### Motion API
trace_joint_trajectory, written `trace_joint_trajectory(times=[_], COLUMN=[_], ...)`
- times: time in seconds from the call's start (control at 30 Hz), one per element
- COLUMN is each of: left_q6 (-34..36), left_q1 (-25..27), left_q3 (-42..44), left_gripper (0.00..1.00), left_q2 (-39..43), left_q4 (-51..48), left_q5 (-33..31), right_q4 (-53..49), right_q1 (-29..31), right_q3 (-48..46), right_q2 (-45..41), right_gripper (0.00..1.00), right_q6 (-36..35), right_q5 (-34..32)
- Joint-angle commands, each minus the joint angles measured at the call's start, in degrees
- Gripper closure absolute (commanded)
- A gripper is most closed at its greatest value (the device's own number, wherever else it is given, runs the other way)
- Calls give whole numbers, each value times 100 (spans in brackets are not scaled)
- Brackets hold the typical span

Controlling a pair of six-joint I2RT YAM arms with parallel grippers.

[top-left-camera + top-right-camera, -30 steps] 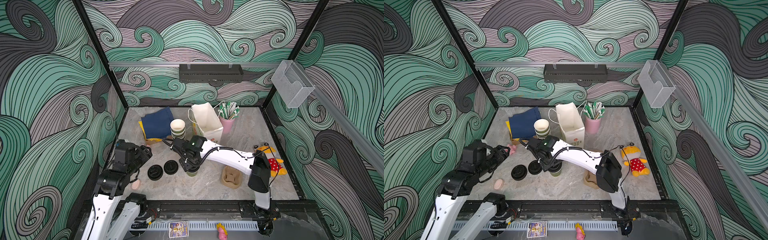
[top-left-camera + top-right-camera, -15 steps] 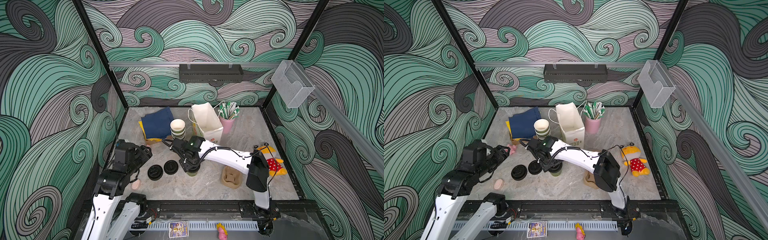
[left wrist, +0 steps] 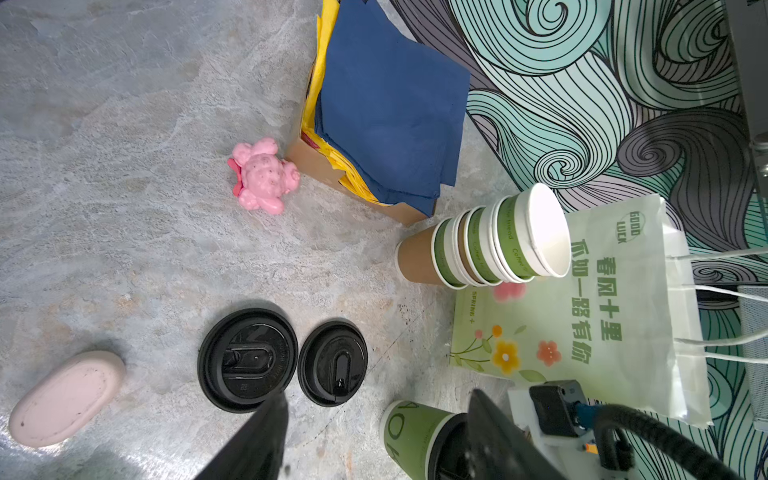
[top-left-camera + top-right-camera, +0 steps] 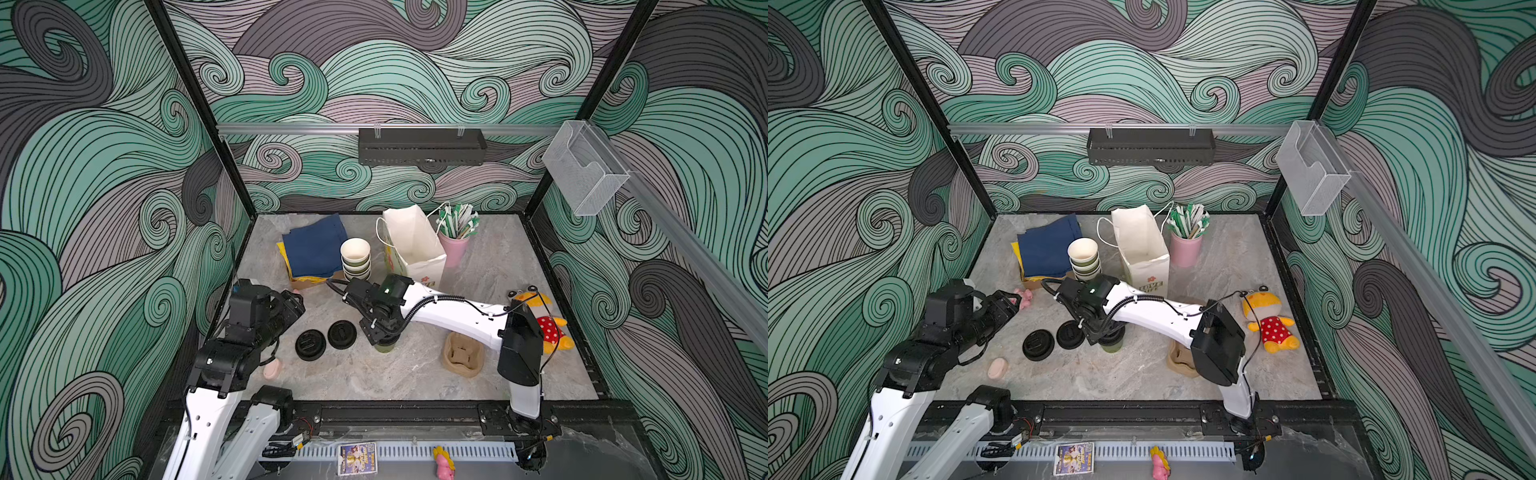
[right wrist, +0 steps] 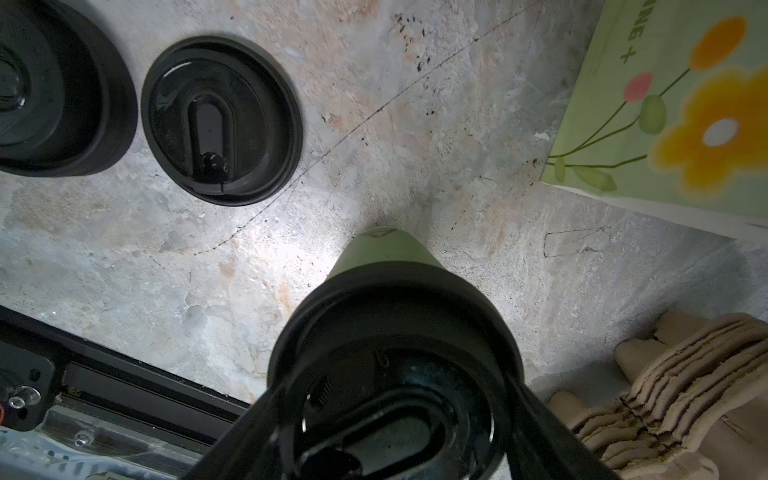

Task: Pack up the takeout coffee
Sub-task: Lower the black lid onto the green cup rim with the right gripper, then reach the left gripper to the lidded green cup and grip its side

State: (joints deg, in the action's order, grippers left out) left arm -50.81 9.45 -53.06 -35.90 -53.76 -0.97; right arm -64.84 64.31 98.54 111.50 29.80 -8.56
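Note:
An olive-green paper cup (image 4: 386, 345) (image 4: 1112, 345) stands upright near the table's middle with a black sip lid (image 5: 395, 332) on top. My right gripper (image 5: 395, 390) (image 4: 384, 334) comes down from above. Its two fingers hug opposite sides of the lid's rim, shut on it. Two more black lids lie flat just left of the cup, one larger (image 4: 310, 344) (image 3: 248, 359) and one smaller (image 4: 342, 334) (image 3: 332, 362). My left gripper (image 3: 374, 419) (image 4: 1013, 301) hovers at the left, open and empty, facing the lids and the cup (image 3: 411, 436).
Behind the cup are a stack of empty cups (image 4: 355, 257), a white paper bag (image 4: 411, 249) standing open, a pink cup of straws (image 4: 455, 249) and blue napkins (image 4: 313, 247). A brown pulp carrier (image 4: 462, 354) sits right of the cup, a plush toy (image 4: 544, 320) further right. Pink toys (image 3: 264, 176) (image 4: 272, 369) lie at the left.
The right arm has barely moved while its gripper stays on the cup's lid. The left arm has not moved.

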Motion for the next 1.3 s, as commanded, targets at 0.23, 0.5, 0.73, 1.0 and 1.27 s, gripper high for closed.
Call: trace_joint_trajectory(times=[0.23, 0.5, 0.73, 1.0, 1.27], left_q6=[238, 484, 596, 338, 211], left_q1=[-41, -45, -45, -18, 441], left_q3=[402, 1067, 1905, 2764, 2959], left_gripper=[29, 29, 31, 33, 30], left_q2=[-163, -145, -179, -545, -1412], left_q4=[481, 1004, 1824, 3040, 4127], left_q5=[977, 2087, 3504, 4778, 5174], right_q4=[179, 498, 705, 1047, 1442], right_q1=[-23, -10, -1, -2, 20], right_q3=[-791, -1225, -1584, -2038, -2485], right_q2=[23, -225, -395, -550, -796], right_gripper=[25, 25, 25, 24, 23], right_q6=[-524, -1270, -2142, -2668, -3048], right_q5=[543, 870, 1139, 1338, 1583])
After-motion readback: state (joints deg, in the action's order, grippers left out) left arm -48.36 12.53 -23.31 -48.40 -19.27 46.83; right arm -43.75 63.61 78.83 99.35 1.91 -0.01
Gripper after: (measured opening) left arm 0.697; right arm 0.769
